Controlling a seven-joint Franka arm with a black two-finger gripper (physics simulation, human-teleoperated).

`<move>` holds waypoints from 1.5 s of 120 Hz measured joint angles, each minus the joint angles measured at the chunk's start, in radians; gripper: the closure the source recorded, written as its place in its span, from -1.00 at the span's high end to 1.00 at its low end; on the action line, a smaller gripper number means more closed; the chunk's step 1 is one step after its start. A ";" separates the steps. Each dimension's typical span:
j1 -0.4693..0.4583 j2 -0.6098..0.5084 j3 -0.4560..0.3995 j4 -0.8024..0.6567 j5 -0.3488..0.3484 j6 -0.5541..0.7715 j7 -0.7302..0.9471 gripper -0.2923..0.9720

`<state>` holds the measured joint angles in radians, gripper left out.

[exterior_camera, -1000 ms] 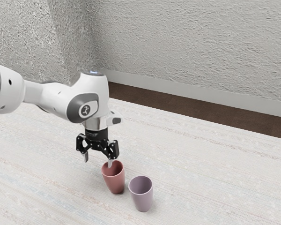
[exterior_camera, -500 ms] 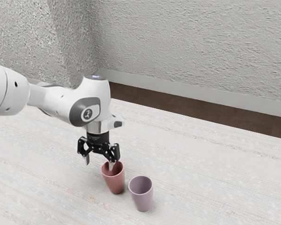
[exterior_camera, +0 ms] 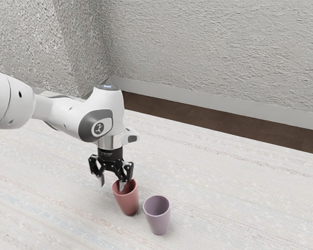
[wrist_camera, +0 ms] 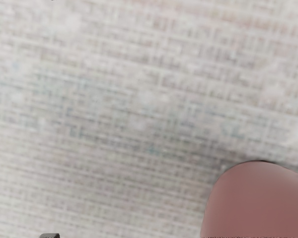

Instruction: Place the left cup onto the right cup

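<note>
left cup beside right cup, on table

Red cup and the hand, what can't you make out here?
1. Exterior view: one fingertip of the hand is inside the red cup, hidden by its rim; contact with the wall cannot be told.
2. Wrist view: the red cup is cut off by the picture's edge; its full shape cannot be read.

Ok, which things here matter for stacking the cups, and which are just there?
For the job:
red cup, the one to lift
purple cup, the one it goes onto
jaws, open, astride the red cup's rim

Just there:
table
wall
floor
</note>
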<state>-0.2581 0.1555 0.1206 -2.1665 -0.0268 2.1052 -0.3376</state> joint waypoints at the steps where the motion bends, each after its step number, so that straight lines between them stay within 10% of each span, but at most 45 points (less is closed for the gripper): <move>1: 0.000 0.000 -0.001 0.000 -0.001 0.000 0.000 0.10; 93: -0.001 0.008 -0.041 0.000 -0.063 0.026 -0.004 -0.61; 180: 0.001 -0.138 -0.044 -0.017 -0.043 0.026 -0.025 -0.70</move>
<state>-0.2568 0.0177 0.0770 -2.1839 -0.0700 2.1314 -0.3627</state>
